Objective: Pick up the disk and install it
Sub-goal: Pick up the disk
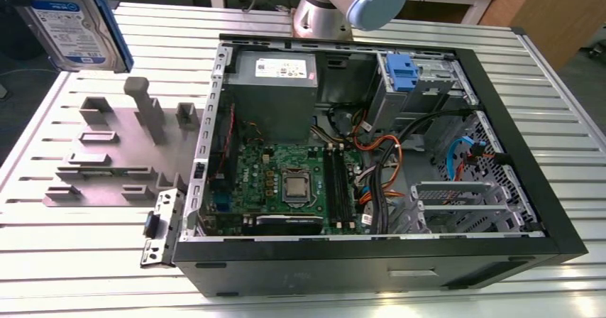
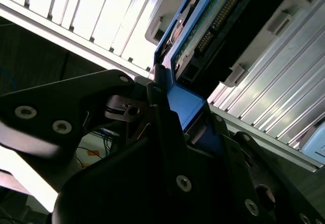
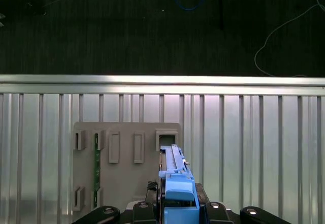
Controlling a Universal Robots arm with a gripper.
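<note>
The disk hangs in the air above the far corner of the table at the exterior view's left. It stands on edge, with its white-and-blue label facing the camera and a blue side rail along one edge. In the second wrist view my gripper is shut on the disk, its black fingers clamped on the blue rail. The first wrist view looks down the disk edge-on, with the gripper around it, above the grey holder plate.
An open computer case lies on the slatted metal table, showing its motherboard, a grey power supply box and a drive bay with a bare blue clip. The grey holder fixture sits beside the case.
</note>
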